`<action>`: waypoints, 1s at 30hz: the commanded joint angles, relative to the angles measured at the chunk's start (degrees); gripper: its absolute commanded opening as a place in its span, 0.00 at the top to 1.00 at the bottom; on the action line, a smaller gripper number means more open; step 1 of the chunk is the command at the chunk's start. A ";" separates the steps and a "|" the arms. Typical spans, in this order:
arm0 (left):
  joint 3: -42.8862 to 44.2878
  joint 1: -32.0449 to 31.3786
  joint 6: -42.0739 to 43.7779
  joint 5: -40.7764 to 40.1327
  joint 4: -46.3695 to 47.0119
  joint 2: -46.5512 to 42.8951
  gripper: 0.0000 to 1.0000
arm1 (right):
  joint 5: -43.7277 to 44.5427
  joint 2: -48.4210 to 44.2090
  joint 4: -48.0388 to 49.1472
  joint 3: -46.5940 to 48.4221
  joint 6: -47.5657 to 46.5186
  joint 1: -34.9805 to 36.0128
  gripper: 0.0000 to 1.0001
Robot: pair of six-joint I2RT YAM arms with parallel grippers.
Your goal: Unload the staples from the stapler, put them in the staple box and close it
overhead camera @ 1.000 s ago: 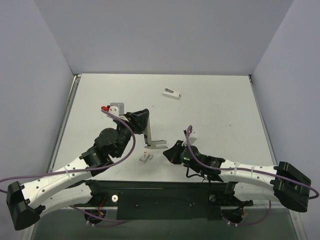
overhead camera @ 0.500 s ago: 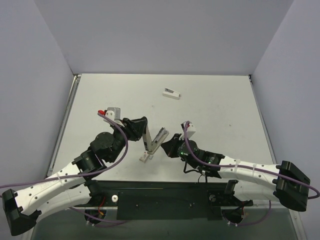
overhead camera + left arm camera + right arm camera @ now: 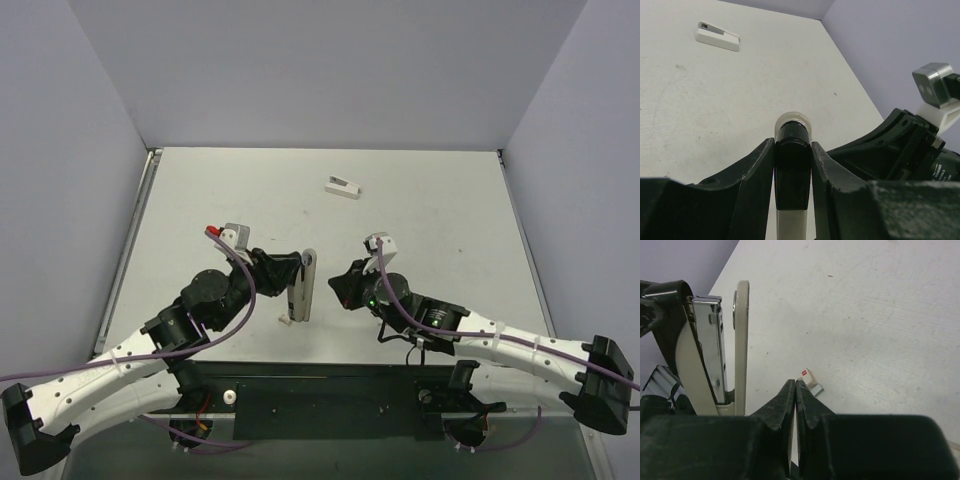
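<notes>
My left gripper [image 3: 792, 172] is shut on the black rear end of the stapler [image 3: 792, 150], a cream body with a chrome magazine [image 3: 715, 345] and a cream arm [image 3: 742, 335] standing nearly parallel beside it. From above, the stapler [image 3: 303, 285] is held near the table's front centre by the left gripper [image 3: 287, 273]. My right gripper [image 3: 795, 386] is shut with nothing in it, just right of the stapler [image 3: 338, 285]. I cannot make out staples in the magazine.
A small white and metal piece with a red mark [image 3: 810, 381] lies on the table below the stapler [image 3: 286, 319]. A white rectangular object [image 3: 343, 186] lies far back at centre. Grey walls enclose the table on three sides.
The stapler's splayed-out arm has swung back against the magazine, so the two halves now stand nearly together. The right gripper moved up and back alongside it. The left arm shifted slightly nearer.
</notes>
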 commanded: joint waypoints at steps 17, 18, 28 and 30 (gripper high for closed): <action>2.75 -0.19 6.93 32.63 13.24 -0.96 1.00 | -18.76 -14.53 -29.98 10.71 -18.99 -1.82 1.00; 2.75 -0.19 7.28 34.29 13.59 -0.96 1.00 | -19.92 -14.27 -30.60 10.98 -19.78 -1.82 1.00; 0.91 -0.19 7.55 43.88 16.67 -2.54 1.00 | -33.71 -13.30 -32.27 12.65 -24.18 -1.82 1.00; 0.38 -0.19 7.55 45.64 17.19 -2.89 1.00 | -35.65 -13.30 -32.27 12.91 -25.06 -1.73 1.00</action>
